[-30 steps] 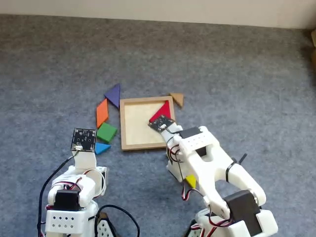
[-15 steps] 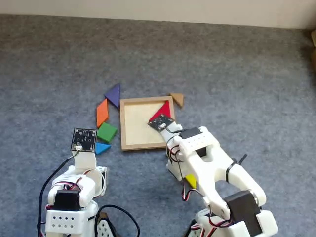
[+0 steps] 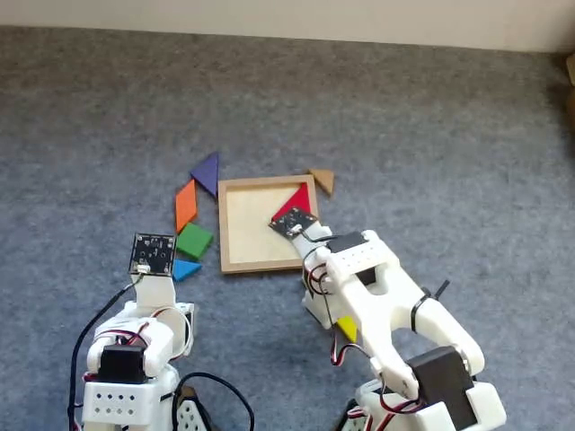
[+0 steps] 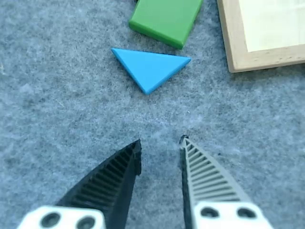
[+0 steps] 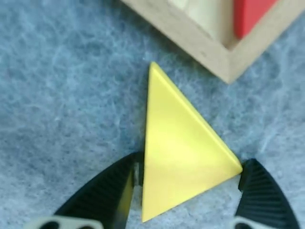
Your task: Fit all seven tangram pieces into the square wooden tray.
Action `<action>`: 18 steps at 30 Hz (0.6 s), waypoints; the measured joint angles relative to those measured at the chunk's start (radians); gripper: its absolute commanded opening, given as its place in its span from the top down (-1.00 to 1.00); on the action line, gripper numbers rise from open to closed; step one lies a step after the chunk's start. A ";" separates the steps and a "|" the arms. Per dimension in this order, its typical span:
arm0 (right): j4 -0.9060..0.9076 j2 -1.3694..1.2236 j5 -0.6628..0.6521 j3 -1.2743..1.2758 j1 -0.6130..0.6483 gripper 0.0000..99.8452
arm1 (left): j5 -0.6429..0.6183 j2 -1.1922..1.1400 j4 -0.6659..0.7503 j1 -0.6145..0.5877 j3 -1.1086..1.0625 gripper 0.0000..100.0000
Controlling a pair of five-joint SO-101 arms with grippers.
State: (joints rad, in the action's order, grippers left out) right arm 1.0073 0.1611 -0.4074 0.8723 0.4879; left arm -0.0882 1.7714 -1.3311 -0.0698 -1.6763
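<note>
Nothing has moved. Right hand clasps the flat yellow wooden triangle on the grey carpeted desk, just beside the square wooden tray. Left hand, fingers slightly parted, holds nothing near the blue wooden triangle. One red wooden triangle lies inside the tray; six pieces lie outside.

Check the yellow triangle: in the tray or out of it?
Out. The yellow triangle lies flat on the carpet just outside the tray corner, wholly clear of the wooden rim.

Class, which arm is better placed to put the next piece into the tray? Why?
Right: the right gripper grips the yellow triangle beside the tray. The left gripper hangs open over carpet, short of the blue triangle.
</note>
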 measured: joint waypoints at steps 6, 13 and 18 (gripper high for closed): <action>-0.037 0.000 -0.002 0.003 0.000 0.40 | 0.000 0.000 0.000 0.000 0.000 0.72; -0.048 0.000 -0.002 0.011 0.000 0.41 | 0.000 0.000 0.000 0.000 0.000 0.72; -0.049 0.002 -0.002 0.011 0.000 0.57 | 0.000 0.000 0.000 0.000 0.000 0.72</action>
State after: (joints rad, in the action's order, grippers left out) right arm 0.9582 0.1626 -0.4089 0.8830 0.4879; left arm -0.0882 1.7714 -1.3311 -0.0698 -1.6763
